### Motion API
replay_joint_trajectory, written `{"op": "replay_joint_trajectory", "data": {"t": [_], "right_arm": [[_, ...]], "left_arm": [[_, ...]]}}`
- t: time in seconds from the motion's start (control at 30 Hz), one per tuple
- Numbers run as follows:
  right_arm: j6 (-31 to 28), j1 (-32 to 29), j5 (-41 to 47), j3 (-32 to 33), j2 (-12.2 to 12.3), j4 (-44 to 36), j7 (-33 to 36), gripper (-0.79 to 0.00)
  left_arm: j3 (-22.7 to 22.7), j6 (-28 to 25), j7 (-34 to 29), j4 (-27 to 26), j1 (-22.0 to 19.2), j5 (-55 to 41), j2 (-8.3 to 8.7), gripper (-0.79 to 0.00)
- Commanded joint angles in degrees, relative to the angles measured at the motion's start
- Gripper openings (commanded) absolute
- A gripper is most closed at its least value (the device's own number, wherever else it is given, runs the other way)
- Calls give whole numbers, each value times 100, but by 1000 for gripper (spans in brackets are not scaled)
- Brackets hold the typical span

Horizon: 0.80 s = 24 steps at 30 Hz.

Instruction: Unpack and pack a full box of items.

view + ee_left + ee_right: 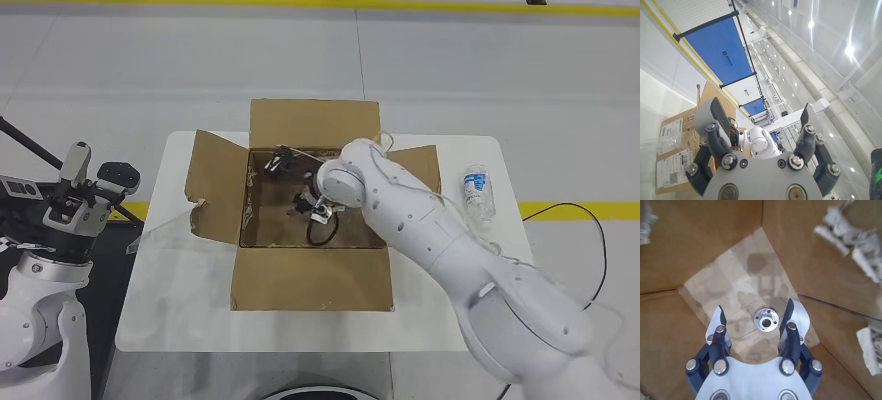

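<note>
Both are held open: right gripper (755, 306) pointed down into the box (310, 278) over a metal ring (759, 325), left gripper (761, 103) upward

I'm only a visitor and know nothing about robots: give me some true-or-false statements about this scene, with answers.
1. The right hand is down inside the cardboard box. True.
2. The right hand is clamped on the metal ring. False: it is open, and the ring lies on the box floor below it.
3. The plastic bottle lies inside the box. False: it lies on the table beside the box.
4. The left hand is open and holds nothing. True.
</note>
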Motion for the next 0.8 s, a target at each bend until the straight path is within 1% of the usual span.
{"op": "replay_joint_trajectory", "data": {"t": [0.0,0.1,0.23,0.37,0.47,0.53,0.63,0.7,0.77], "right_arm": [[38,-104,-59,183,153,-424,78,-175],[123,-383,-237,567,455,-1254,258,-172],[246,-953,-574,1248,892,-2539,584,-182],[359,-1676,-996,2143,1308,-3863,987,-188],[524,-2284,-1430,2910,1577,-4815,1296,-185],[665,-2713,-1760,3452,1733,-5426,1527,-175],[847,-3400,-2070,4327,1924,-6244,1792,-185],[980,-3870,-2223,4951,2028,-6686,1914,-172],[1191,-4334,-2386,5562,2109,-7053,2009,-185]], "left_arm": [[0,0,0,0,0,0,0,0],[0,0,0,0,0,0,0,0],[0,0,0,0,0,0,0,0],[0,0,0,0,0,0,0,0],[0,0,0,0,0,0,0,0],[0,0,0,0,0,0,0,0],[0,0,0,0,0,0,0,0],[0,0,0,0,0,0,0,0],[0,0,0,0,0,0,0,0]]}}
